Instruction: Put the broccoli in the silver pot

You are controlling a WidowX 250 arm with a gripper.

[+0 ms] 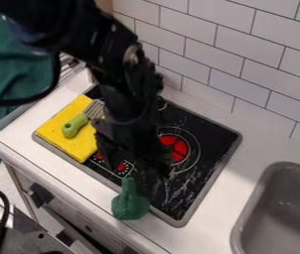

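Low over the black stove, my gripper hangs down from the arm, dark against the dark stovetop. The green broccoli rests at the stove's front rim, partly over the white counter, its stem pointing up the view toward the gripper. In the view it sits just below the gripper, with a small gap between them. Part of the stovetop behind the arm is hidden.
A yellow cloth lies on the stove's left part, with a green-handled spatula on it. A red burner is right of the gripper. The grey sink is at lower right, and a tiled wall stands behind.
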